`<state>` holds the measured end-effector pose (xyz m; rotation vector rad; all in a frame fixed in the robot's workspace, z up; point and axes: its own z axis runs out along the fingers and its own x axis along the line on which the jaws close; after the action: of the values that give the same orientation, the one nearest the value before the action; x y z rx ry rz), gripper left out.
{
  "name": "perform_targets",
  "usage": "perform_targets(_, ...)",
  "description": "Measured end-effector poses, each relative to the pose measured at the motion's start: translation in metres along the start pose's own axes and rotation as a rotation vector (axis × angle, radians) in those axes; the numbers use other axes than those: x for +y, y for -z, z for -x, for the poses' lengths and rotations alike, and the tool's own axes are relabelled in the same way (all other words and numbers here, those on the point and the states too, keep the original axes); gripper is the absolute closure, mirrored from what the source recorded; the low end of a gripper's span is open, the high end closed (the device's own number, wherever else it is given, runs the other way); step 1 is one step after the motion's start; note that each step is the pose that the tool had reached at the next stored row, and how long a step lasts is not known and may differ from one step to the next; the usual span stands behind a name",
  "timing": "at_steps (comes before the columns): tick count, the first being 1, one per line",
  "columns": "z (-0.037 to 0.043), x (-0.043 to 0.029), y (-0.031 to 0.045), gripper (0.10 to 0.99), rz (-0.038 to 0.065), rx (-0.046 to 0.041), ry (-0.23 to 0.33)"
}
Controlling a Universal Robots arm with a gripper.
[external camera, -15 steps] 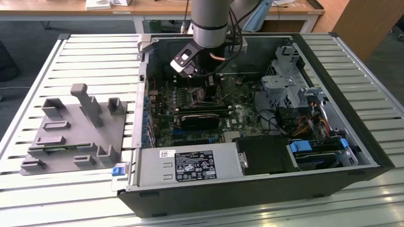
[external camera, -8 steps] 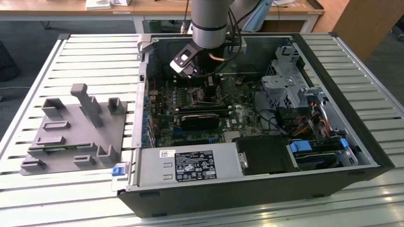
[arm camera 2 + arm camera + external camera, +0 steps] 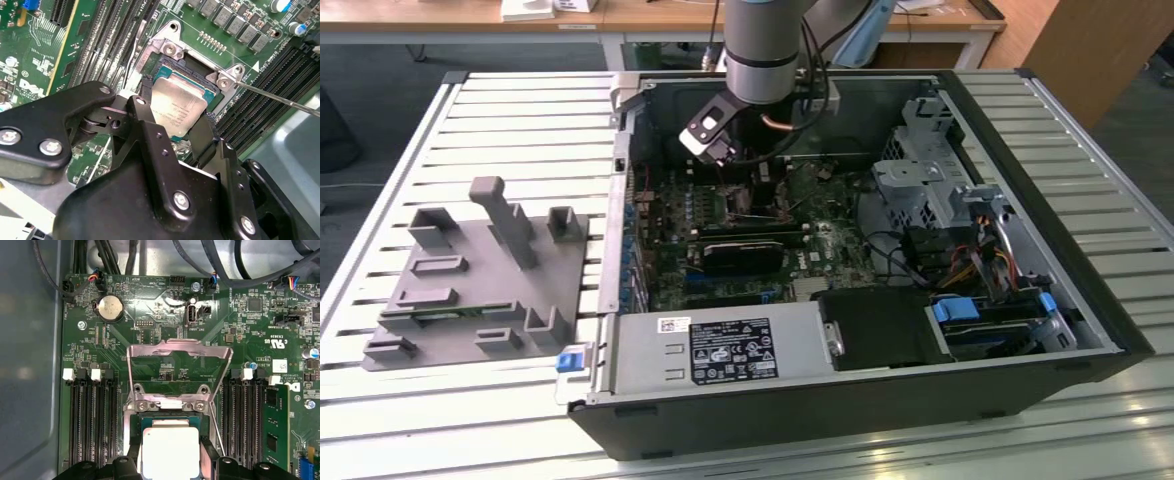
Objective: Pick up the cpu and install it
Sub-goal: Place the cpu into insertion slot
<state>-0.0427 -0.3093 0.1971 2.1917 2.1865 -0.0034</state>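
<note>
Silvery-grey cpu lies at the open motherboard socket, clamped between the gripper's black fingers. Beyond the socket its load plate stands raised and memory slots flank it. A slatted metal table carries the computer case around the socket.

Part of cpu covered by gripper in second wrist view; contact btw the two not readable. In first wrist view cpu cut off by pic edge, gripper mostly out of frame too. In exterior view, motherboard partly hidden behind arm, itself cropped at pic edge. Power supply label too small to read. Worktop cropped at edges.
</note>
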Motion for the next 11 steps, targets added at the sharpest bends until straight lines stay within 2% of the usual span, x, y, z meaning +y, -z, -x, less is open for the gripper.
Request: perform_targets(11,-0.0004,-0.0016,-0.0056,0.545,-0.001,-0.0009,0.000)
